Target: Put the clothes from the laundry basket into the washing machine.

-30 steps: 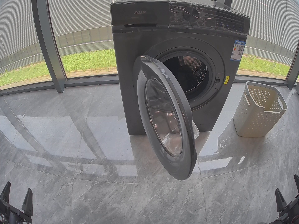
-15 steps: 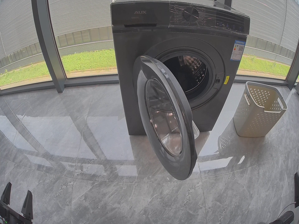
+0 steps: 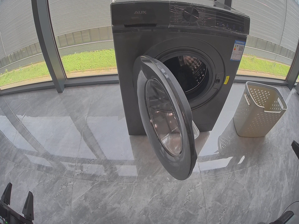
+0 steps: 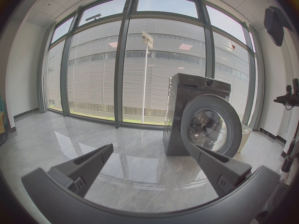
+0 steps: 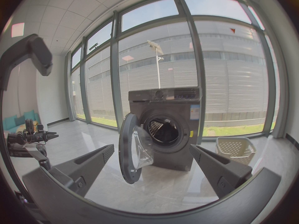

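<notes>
The cream laundry basket [image 3: 260,109] stands on the floor [image 3: 78,125] just beside the washing machine [image 3: 130,78], on my right; its round door [image 3: 165,119] hangs wide open; my left tool [image 3: 18,192] and right tool [image 5: 151,147] both gape, holding nothing.

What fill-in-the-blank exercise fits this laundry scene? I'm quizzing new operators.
1. The washing machine has its door swung ____.
2. Seen from the robot, the laundry basket stands on the machine's ____ side.
3. The left tool and the right tool each hold ____.

Missing words: open; right; nothing.
</notes>
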Tool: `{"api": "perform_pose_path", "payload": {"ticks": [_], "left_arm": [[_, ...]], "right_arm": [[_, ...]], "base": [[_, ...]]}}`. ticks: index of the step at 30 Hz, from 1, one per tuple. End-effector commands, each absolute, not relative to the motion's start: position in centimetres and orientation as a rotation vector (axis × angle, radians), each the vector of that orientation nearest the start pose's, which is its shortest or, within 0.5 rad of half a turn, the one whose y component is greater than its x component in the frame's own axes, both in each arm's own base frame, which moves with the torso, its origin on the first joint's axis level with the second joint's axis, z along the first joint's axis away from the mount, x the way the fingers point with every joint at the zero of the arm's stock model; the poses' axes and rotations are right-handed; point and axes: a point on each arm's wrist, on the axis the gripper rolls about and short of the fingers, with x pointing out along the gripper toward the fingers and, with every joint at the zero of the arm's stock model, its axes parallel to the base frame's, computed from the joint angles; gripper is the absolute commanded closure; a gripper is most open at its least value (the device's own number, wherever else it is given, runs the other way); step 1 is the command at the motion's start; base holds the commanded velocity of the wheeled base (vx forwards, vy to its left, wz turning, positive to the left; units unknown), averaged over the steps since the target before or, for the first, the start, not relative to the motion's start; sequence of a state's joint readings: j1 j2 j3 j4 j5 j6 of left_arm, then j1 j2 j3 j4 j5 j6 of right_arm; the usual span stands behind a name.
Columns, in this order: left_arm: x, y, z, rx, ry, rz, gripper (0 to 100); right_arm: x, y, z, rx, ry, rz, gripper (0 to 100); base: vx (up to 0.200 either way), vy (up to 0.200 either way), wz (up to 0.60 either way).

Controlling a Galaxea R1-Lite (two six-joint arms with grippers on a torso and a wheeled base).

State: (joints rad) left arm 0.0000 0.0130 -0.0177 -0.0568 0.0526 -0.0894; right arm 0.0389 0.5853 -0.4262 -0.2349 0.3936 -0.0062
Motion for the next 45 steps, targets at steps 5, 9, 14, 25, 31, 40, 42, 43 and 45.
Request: {"api": "perform_pose_path", "payload": {"ticks": [5,9,14,25,31,40,42,43,45], "left_arm": [[-2.3,0.0,7.5,-0.002,0.005,0.005,0],[-2.3,0.0,7.5,-0.006,0.005,0.005,0],[-2.3,0.0,7.5,-0.005,0.005,0.006,0],[-2.3,0.0,7.5,-0.003,0.005,0.005,0],[-2.3,0.0,7.5,-0.002,0.005,0.005,0],[-2.3,0.0,7.5,-0.005,0.005,0.005,0],[-2.3,0.0,7.5,-0.003,0.005,0.005,0],[-2.3,0.0,7.5,-0.003,0.005,0.005,0],[-2.3,0.0,7.5,-0.003,0.005,0.005,0]], "right_arm": [[22.5,9.8,16.4,0.02,0.231,0.742,0],[23.4,12.7,15.1,0.004,0.278,0.813,0],[24.1,15.3,14.8,-0.013,0.277,0.834,0],[24.2,16.1,14.9,-0.01,0.247,0.855,0],[24.9,15.3,14.6,-0.013,0.255,0.794,0],[26.7,9.0,16.0,-0.074,0.156,0.5,0],[26.5,7.3,16.6,-0.115,0.115,0.442,0],[26.4,6.3,17.2,-0.12,0.085,0.409,0],[26.2,5.5,17.9,-0.123,0.058,0.379,0]], "base": [[0.0,0.0,0.0],[0.0,0.0,0.0],[0.0,0.0,0.0],[0.0,0.0,0.0],[0.0,0.0,0.0],[0.0,0.0,0.0],[0.0,0.0,0.0],[0.0,0.0,0.0],[0.0,0.0,0.0]]}}
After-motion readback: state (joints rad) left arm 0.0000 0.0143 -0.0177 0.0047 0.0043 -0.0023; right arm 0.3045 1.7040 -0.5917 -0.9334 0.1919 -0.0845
